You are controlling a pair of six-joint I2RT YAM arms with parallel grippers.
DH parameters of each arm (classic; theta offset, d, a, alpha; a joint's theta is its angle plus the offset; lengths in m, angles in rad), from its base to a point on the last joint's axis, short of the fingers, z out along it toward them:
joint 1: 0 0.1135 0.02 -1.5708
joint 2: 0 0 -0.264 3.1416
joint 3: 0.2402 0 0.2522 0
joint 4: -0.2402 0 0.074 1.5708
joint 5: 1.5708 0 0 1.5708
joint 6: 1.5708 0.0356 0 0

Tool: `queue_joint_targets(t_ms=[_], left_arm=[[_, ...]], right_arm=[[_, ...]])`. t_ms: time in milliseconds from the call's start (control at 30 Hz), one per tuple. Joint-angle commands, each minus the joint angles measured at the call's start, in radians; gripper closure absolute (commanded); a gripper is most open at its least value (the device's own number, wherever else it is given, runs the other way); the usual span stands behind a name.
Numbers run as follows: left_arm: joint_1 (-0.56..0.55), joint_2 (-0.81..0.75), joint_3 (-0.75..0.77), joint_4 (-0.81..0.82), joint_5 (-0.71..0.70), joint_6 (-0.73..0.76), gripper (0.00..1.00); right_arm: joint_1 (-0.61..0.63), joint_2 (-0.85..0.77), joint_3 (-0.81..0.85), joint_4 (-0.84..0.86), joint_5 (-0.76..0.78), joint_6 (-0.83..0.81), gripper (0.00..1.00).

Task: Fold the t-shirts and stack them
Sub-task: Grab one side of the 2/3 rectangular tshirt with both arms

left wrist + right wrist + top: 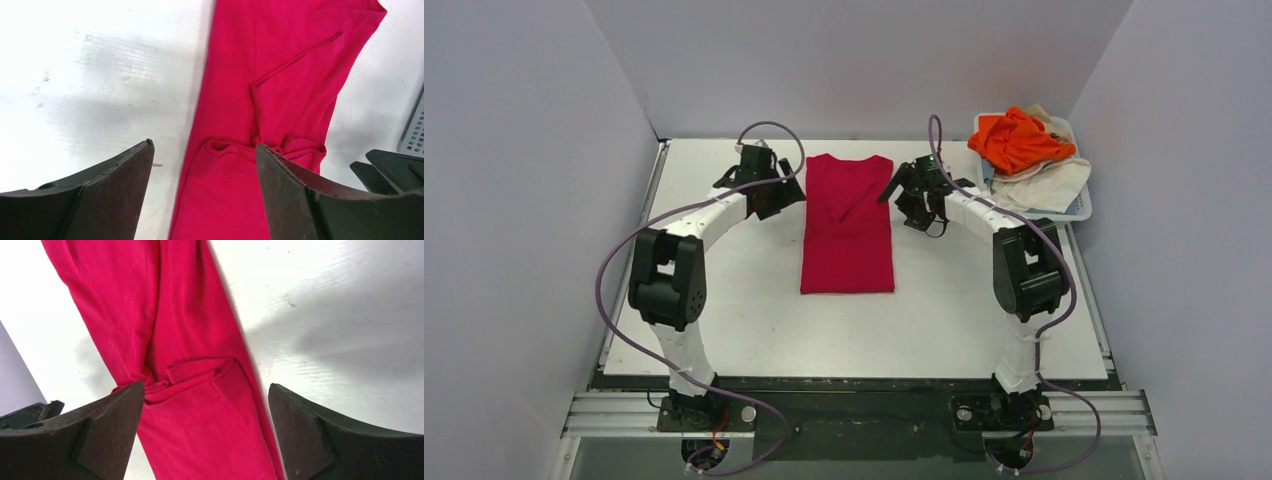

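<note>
The crimson red t-shirt (848,222) lies flat on the white table (724,310), folded into a long narrow strip with both sides turned in. My left gripper (781,192) hovers open at its far left edge, and my right gripper (906,192) hovers open at its far right edge. Neither holds cloth. The left wrist view shows the red shirt (260,125) between and beyond the open fingers (115,190). The right wrist view shows the same shirt (195,390) under open fingers (320,435). The orange t-shirt (1016,140) and cream-white t-shirt (1049,183) lie bunched in the basket.
A white plastic basket (1079,209) stands at the table's far right corner, close behind the right arm. Grey walls enclose the table on the left, back and right. A basket corner (414,132) shows at the right edge of the left wrist view.
</note>
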Motion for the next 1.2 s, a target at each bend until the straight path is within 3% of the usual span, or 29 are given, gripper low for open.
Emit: queue_joint_targets(t_ms=[0,267,367,533,733,933,1167], left_arm=[[0.005,-0.143,-0.037,-0.05,-0.024,0.027,0.15],[-0.042,-0.429,-0.485,0.042,0.056,-0.052,0.12],[-0.072,-0.463,-0.624,0.12,0.107,-0.083,0.11],[-0.103,-0.388,-0.668,0.185,0.156,-0.123,0.15],[-0.113,-0.302,-0.654,0.193,0.145,-0.133,0.47],[-0.172,-0.269,-0.673,0.184,0.118,-0.152,0.52],[-0.194,-0.249,-0.676,0.128,0.019,-0.183,0.63]], right_arm=[[0.004,-0.15,-0.099,-0.037,-0.01,0.002,0.11],[0.064,-0.401,-0.517,0.018,-0.007,-0.039,0.11],[0.106,-0.446,-0.609,0.056,-0.035,-0.025,0.15],[0.15,-0.43,-0.685,0.143,-0.034,0.015,0.27],[0.156,-0.374,-0.695,0.205,-0.019,0.05,0.51],[0.157,-0.375,-0.711,0.196,-0.016,0.061,0.7],[0.158,-0.382,-0.739,0.192,-0.019,0.066,0.78]])
